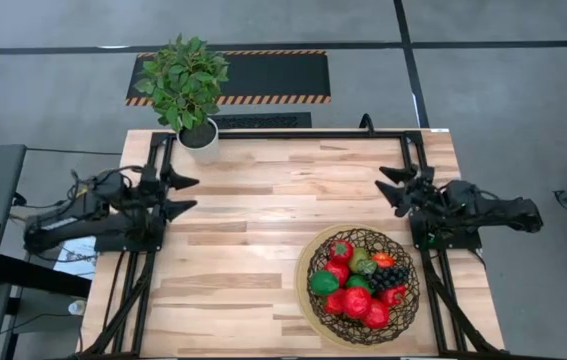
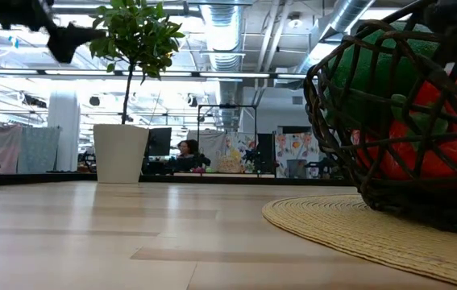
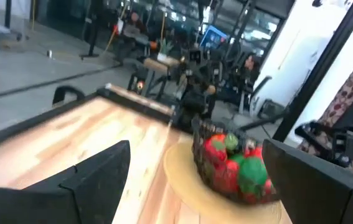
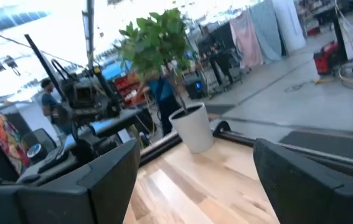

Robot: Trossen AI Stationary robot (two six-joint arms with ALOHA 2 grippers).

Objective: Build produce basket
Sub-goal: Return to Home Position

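The dark wire-mesh basket (image 1: 361, 287) stands on a round tan woven mat (image 1: 308, 300) at the table's near right. It holds the produce: red apples and peppers (image 1: 356, 301), a green lime (image 1: 323, 283), dark grapes (image 1: 391, 277), a green pear (image 1: 362, 261). It also shows in the low view (image 2: 397, 113) and the left wrist view (image 3: 232, 165). My left gripper (image 1: 185, 195) is open and empty above the table's left edge. My right gripper (image 1: 391, 186) is open and empty above the right edge, on the far side of the basket.
A leafy plant in a white pot (image 1: 199, 135) stands at the table's far left corner; it also shows in the low view (image 2: 120, 151). Bare wooden tabletop (image 1: 263, 200) lies between the two arms. People show in the room beyond the table.
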